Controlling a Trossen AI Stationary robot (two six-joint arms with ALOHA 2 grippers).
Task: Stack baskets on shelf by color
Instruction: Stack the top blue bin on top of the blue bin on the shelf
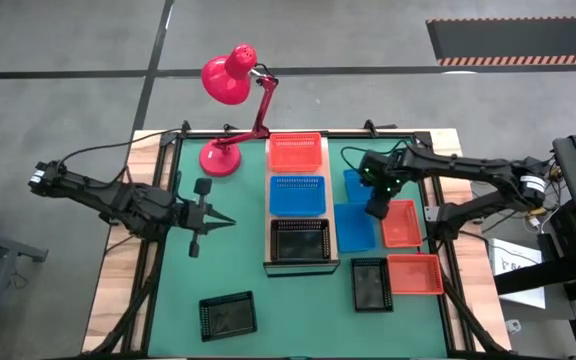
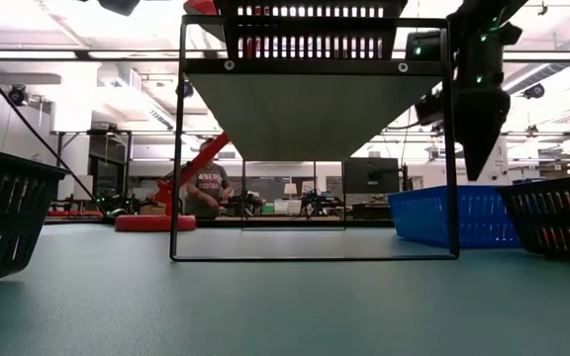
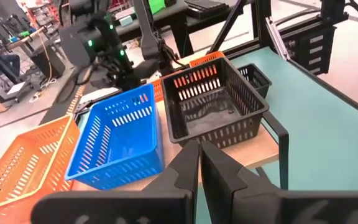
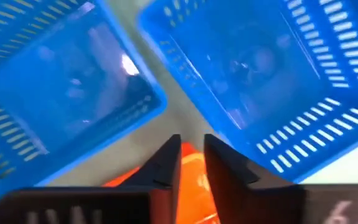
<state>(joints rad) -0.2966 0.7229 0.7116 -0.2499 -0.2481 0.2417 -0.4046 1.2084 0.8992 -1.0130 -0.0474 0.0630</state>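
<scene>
The light-wood shelf (image 1: 334, 262) holds a red-orange basket (image 1: 296, 151) at its far end, a blue basket (image 1: 298, 193) in the middle and a black basket (image 1: 301, 240) at its near end. Right of it on the mat lie two blue baskets (image 1: 355, 228) (image 4: 55, 93), two red-orange baskets (image 1: 401, 222) and a black one (image 1: 371, 283). Another black basket (image 1: 228, 315) lies near the front left. My right gripper (image 1: 376, 210) (image 4: 191, 155) points down above the gap between the blue baskets and a red-orange one, its fingers a little apart and empty. My left gripper (image 1: 226, 222) (image 3: 199, 155) is shut and empty, left of the shelf.
A red desk lamp (image 1: 230, 80) stands at the far left of the green mat (image 1: 238, 270), its head raised over the table's far edge. Bare mat lies between the left arm and the front-left black basket. A person stands in the room beyond the table (image 2: 206, 188).
</scene>
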